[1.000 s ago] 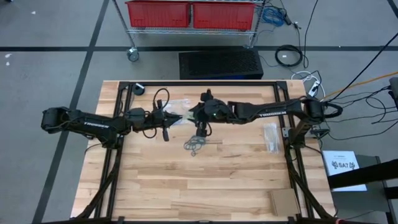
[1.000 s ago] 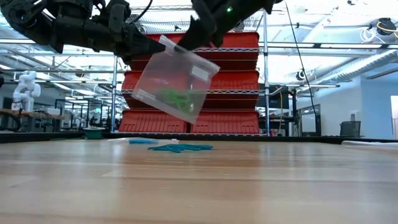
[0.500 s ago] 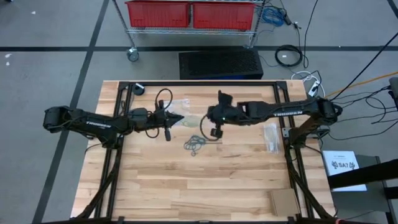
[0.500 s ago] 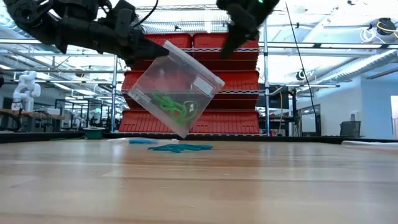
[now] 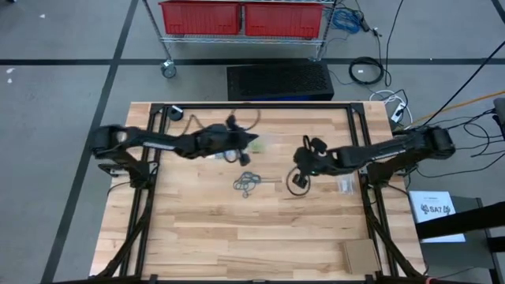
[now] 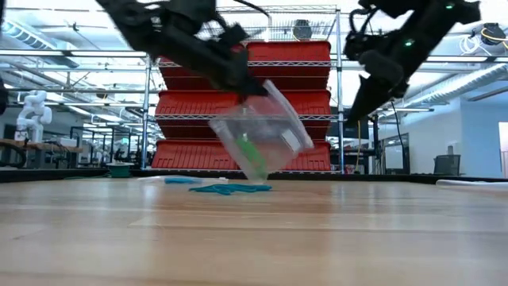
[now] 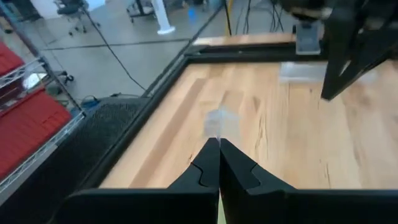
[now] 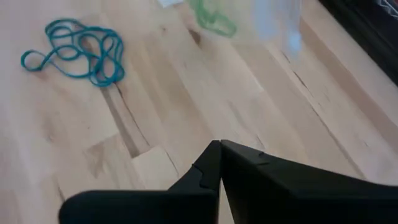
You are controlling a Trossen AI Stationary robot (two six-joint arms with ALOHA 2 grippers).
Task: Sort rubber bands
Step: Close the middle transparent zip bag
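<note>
A clear plastic bag [image 6: 266, 139] with green rubber bands [image 6: 248, 148] inside hangs above the table's middle, with my left gripper [image 6: 240, 84] shut on it. A heap of blue and grey-blue rubber bands [image 5: 248, 183] lies loose on the wood below; it shows again in the right wrist view as the blue bands [image 8: 74, 50]. My right gripper [image 5: 302, 168] hangs shut and empty right of the heap, above the table, pointing slantwise down [image 8: 219, 148]. My left gripper pinches the bag's upper edge [image 6: 255, 89] between its two shut fingers, coming in almost level from the table's left side. The bag hangs tilted below the fingers, clear of the table, with the green bands low inside it.
Another clear bag [image 5: 343, 173] lies flat near the table's right edge. A brown card piece [image 5: 359, 254] sits at the near right corner. The black frame rails [image 5: 252, 106] run along the far and side edges. Bare wood lies toward the near edge.
My right gripper has drawn away from the bag's top toward the table's right edge and sunk lower. My left gripper has carried the bag toward the table's middle and right; the bag has swung and turned about, still clear of the table.
</note>
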